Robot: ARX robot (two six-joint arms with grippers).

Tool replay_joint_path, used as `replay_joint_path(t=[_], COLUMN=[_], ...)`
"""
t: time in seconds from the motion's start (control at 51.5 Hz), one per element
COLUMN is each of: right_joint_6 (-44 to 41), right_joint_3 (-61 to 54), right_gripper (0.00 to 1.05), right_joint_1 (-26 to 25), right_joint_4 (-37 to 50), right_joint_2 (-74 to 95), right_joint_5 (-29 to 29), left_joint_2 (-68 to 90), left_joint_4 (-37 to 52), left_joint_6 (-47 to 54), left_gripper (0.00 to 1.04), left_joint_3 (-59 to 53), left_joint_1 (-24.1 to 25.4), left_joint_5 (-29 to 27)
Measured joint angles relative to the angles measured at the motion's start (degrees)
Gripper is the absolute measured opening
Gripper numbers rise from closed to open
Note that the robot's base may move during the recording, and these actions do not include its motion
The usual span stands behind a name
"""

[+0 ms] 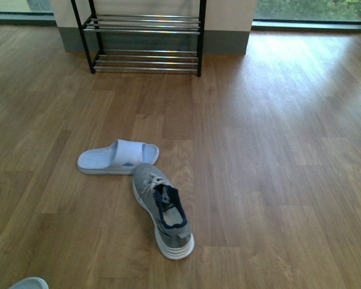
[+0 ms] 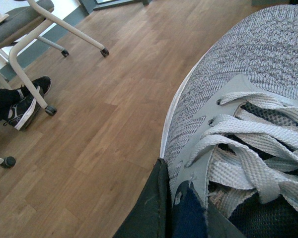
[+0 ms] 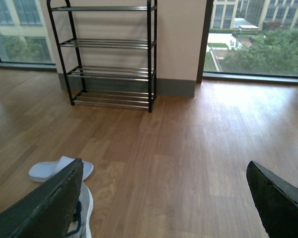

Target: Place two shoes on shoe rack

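Left claw [image 2: 166,218] looks clamped on the navy collar of a grey knit sneaker with a thick white sole [image 2: 238,99]. One black finger [image 2: 146,213] lies flat against the shoe's side and the other is hidden, so the grip is my judgement. Right claw [image 3: 164,208] hangs with its jaws wide apart, holding nothing.

On the wooden plank floor [image 1: 277,180] lie a second grey knit sneaker [image 1: 162,211] and, just beside or touching its toe, a pale blue rubber slide slipper [image 1: 117,158]. Well beyond them stands the black-framed shoe rack with chrome-rod shelves [image 1: 144,28], and every shelf I can see is bare. Nothing is placed yet. At best one shoe is in hand, and both have yet to reach the rack.
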Motion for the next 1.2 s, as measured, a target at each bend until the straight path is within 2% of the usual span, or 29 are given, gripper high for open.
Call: replay_joint_path(t=[0.68,0.758,0.836,0.913,1.108,1.205], right_joint_6=[-0.3,-0.5,-1.3,-3.1,-8.8,-10.7], right_joint_3=[-0.1,-0.1,-0.1,0.0,3.0,9.0], right_gripper=[0.95,0.95,0.95,0.95,0.95,0.95], right_joint_1=[0.3,3.8,6.4,8.2,7.4,6.1], right_joint_4=[0.6,5.5,9.8,17.8,43.0,50.4], right_joint_2=[-0.2,2.4,8.6,19.4,55.8,76.2], right_joint_5=[0.3,4.7,5.4,4.9,1.6,0.1], left_joint_2=[0.0,0.0,0.0,0.0,0.0,0.0], left_joint_4=[0.0,0.0,0.0,0.0,0.0,0.0], left_joint_6=[0.2,0.2,0.2,0.2,0.2,0.2], left_gripper=[0.02,0.02,0.02,0.02,0.02,0.02], left_joint_3=[0.0,0.0,0.0,0.0,0.0,0.0], left_joint_1=[0.0,0.0,0.0,0.0,0.0,0.0], left_joint_5=[-0.3,-0.2,-0.1,0.0,-0.1,0.0])
